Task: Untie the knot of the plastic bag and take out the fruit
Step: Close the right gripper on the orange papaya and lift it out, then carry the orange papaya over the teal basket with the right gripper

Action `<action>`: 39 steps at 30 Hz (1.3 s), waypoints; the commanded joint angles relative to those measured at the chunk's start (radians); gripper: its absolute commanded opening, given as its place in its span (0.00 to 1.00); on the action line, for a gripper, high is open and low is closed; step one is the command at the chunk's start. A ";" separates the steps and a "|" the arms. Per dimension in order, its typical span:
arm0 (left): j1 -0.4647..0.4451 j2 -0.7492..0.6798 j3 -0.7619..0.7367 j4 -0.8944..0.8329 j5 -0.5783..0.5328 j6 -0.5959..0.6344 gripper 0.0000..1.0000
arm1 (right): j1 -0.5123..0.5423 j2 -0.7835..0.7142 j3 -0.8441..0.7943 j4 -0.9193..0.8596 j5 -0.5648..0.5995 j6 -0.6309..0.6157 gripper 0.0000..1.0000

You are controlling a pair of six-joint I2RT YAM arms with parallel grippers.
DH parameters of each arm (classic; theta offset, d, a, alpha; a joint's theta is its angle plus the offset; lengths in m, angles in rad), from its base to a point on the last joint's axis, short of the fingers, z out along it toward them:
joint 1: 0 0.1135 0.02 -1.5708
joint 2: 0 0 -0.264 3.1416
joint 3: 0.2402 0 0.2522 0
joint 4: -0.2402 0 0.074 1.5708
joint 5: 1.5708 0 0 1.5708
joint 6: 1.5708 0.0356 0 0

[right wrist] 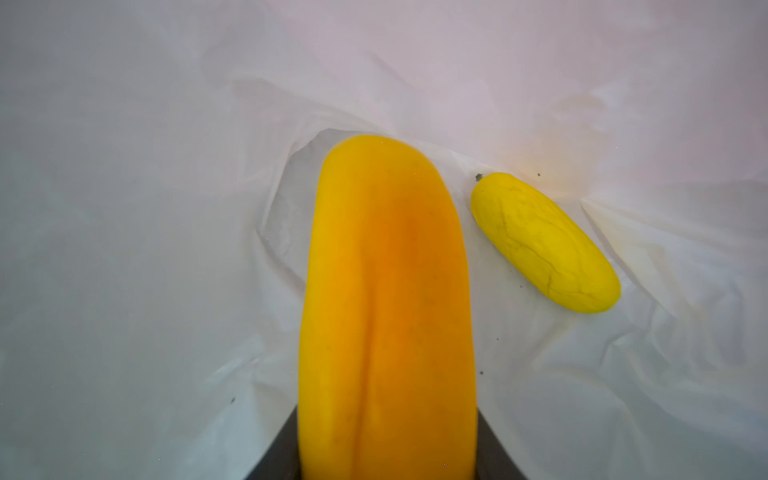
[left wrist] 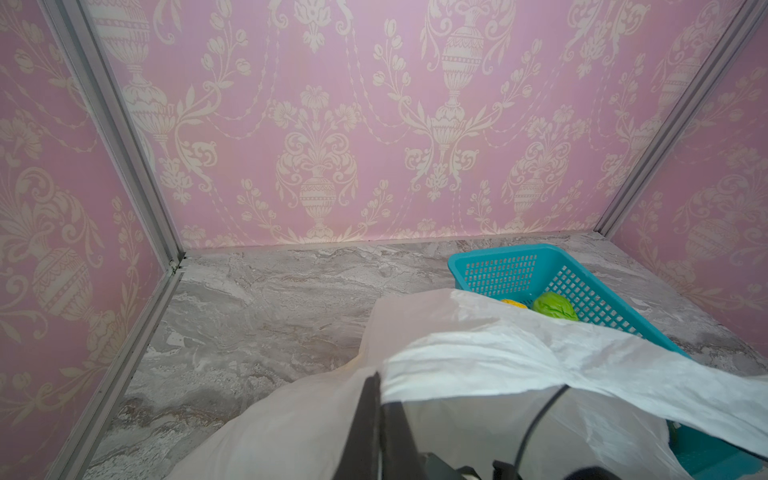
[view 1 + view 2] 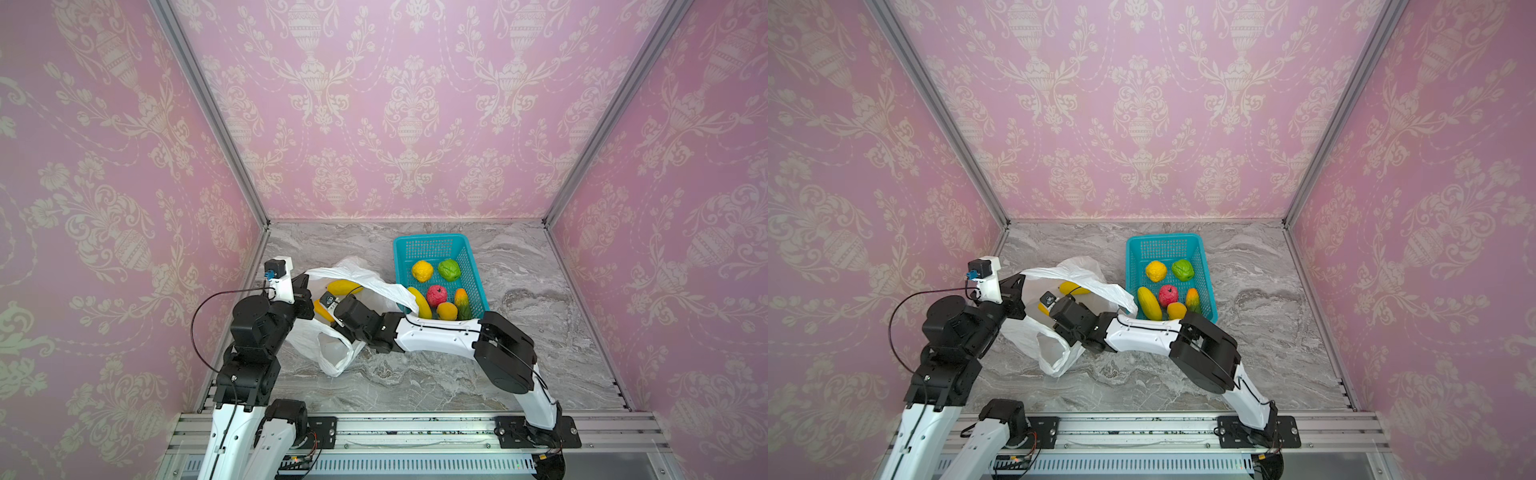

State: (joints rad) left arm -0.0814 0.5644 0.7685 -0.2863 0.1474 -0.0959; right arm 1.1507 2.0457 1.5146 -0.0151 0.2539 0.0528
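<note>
We find no knot anywhere: the plastic bag (image 3: 307,336) lies open-mouthed just beside the teal basket (image 3: 432,243), one flap draped over the basket's near corner, so we judge the untying done. Six pieces of fruit sit inside the basket: a round yellow one (image 3: 422,271), a green one (image 3: 449,269), a red one (image 3: 436,296), a long yellow one (image 3: 419,302), an orange-green one (image 3: 462,303) and a small orange one (image 3: 446,311). Two more lie in the bag, outside the basket. The left gripper (image 2: 379,390) is clamped on the bag's rim, holding the mouth up on the side away from the basket. The right gripper (image 1: 384,453) reaches inside the bag, its jaws pressed against both sides of a yellow-orange oblong fruit (image 1: 386,270). A paler yellow oblong fruit (image 1: 544,245) lies loose in the bag, a little nearer the basket. What is left, we judge, is carrying these two across to the basket.
</note>
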 commanded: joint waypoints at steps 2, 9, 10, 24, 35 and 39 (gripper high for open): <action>0.006 -0.002 0.003 -0.018 -0.031 0.004 0.00 | 0.040 -0.202 -0.166 0.092 0.061 -0.023 0.21; 0.006 -0.001 0.007 -0.020 -0.028 0.009 0.00 | 0.060 -0.540 -0.406 0.098 0.135 -0.051 0.20; 0.006 0.000 0.006 -0.022 -0.028 0.009 0.00 | 0.063 -0.579 -0.427 0.101 0.141 -0.053 0.20; 0.007 -0.001 0.005 -0.021 -0.027 0.008 0.00 | -0.052 -1.148 -0.769 0.189 0.262 -0.011 0.18; 0.007 -0.003 0.003 -0.021 -0.028 0.005 0.00 | -0.362 -0.983 -0.734 0.103 0.205 0.175 0.18; 0.006 -0.005 0.003 -0.020 -0.028 0.005 0.00 | -0.457 -0.795 -0.632 0.019 0.099 0.233 0.18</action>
State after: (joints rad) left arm -0.0811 0.5644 0.7685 -0.2951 0.1398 -0.0956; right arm 0.7345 1.1732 0.8112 0.0765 0.4324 0.2104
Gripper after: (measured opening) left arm 0.046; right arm 0.413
